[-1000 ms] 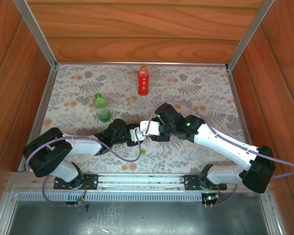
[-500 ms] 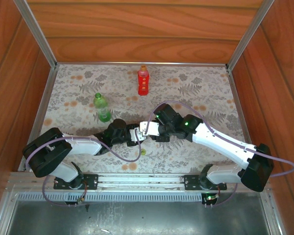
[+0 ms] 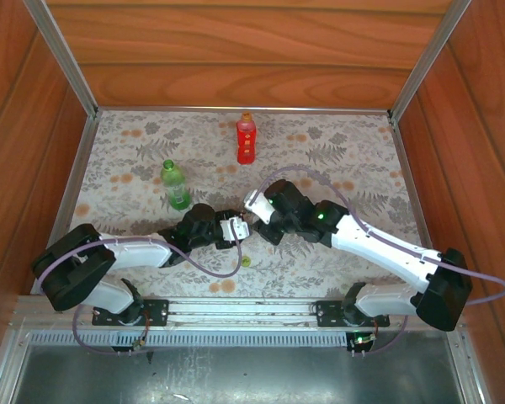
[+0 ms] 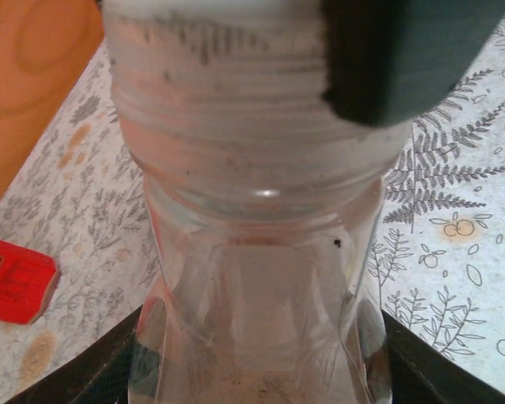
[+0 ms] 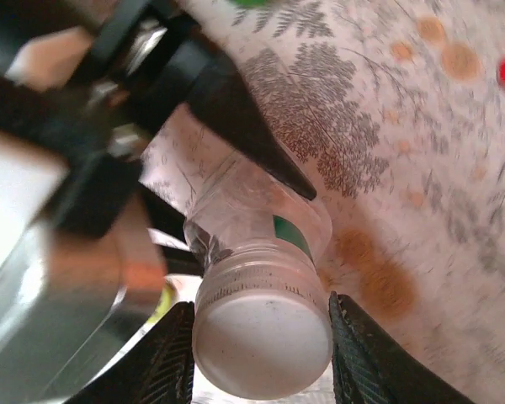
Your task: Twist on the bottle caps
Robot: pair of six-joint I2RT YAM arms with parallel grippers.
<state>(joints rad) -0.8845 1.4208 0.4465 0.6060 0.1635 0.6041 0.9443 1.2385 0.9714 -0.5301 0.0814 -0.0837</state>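
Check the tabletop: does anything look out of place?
A yellow-green cap lies loose on the tablecloth toward the near edge, well apart from the green bottle. Nothing looks spilled or damaged.

No words or numbers can be read anywhere here. The red bottle [image 3: 246,141] has a label around its middle, but from above the marks on it are far too small to tell. In the left wrist view the red bottle's side shows some faint pale marks, and they are too blurry to read as letters.
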